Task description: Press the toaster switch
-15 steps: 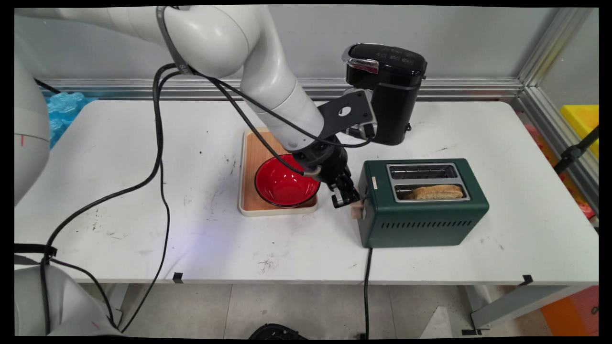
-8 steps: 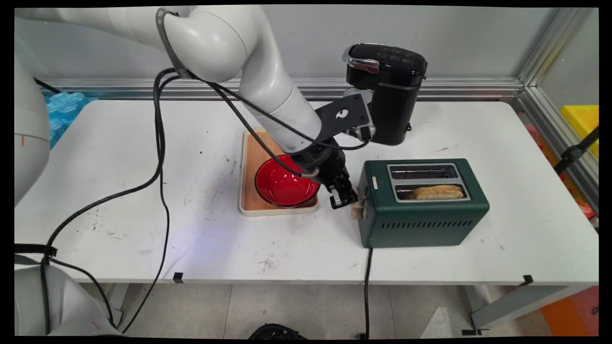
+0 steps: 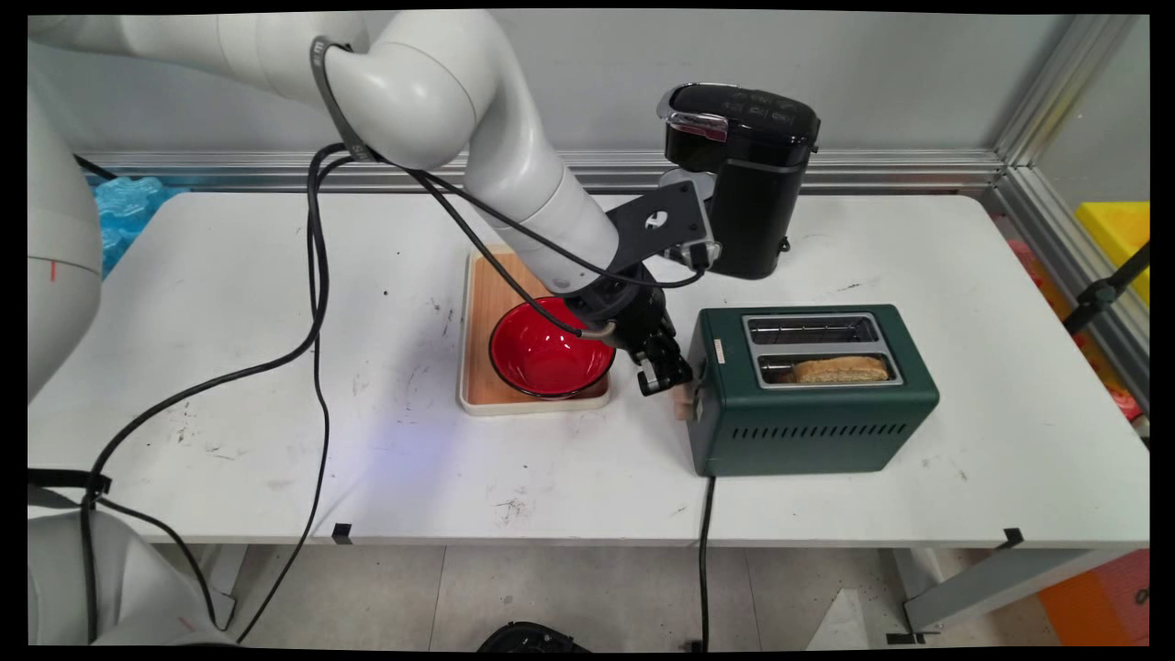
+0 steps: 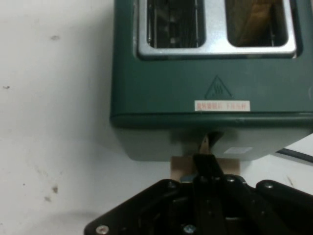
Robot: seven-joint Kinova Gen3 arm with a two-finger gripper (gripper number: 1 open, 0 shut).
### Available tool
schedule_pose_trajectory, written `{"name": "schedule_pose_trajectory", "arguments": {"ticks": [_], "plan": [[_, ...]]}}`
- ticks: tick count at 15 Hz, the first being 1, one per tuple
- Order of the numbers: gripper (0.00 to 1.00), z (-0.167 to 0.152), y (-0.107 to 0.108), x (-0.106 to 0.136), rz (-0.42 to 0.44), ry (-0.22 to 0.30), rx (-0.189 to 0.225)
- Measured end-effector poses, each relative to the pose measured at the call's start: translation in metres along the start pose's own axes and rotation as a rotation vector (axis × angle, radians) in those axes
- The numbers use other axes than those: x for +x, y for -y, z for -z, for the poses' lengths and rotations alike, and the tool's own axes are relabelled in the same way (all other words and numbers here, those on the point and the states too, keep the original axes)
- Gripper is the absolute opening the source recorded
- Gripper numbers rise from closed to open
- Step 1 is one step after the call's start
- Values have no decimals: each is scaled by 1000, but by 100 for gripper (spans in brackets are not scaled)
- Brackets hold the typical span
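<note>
A dark green two-slot toaster [image 3: 812,413] stands right of the table's middle, with a slice of toast [image 3: 840,369] sunk in its near slot. At its left end a beige lever [image 3: 684,404] sticks out. My gripper [image 3: 665,375] is shut and its tips rest right at that lever. In the hand view the closed fingers [image 4: 208,161] lie over the lever [image 4: 180,169], below the toaster's [image 4: 195,88] end wall and warning label. The toast [image 4: 254,22] shows in the right-hand slot; the other slot is empty.
A red bowl [image 3: 549,353] sits on a wooden tray [image 3: 477,312] just left of the gripper. A black coffee machine [image 3: 748,184] stands behind the toaster. The toaster's cord [image 3: 705,551] hangs over the table's front edge.
The gripper has stayed at the toaster's lever, shifting only slightly up and to the right. The toast and toaster have not moved.
</note>
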Motion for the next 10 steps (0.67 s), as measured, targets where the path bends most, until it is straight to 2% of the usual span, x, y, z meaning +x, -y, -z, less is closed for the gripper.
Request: {"name": "schedule_pose_trajectory", "arguments": {"ticks": [6,10], "plan": [[0,-5,1,-6,0,-11,-4],[0,-2,0,-14,0,0,-9]]}}
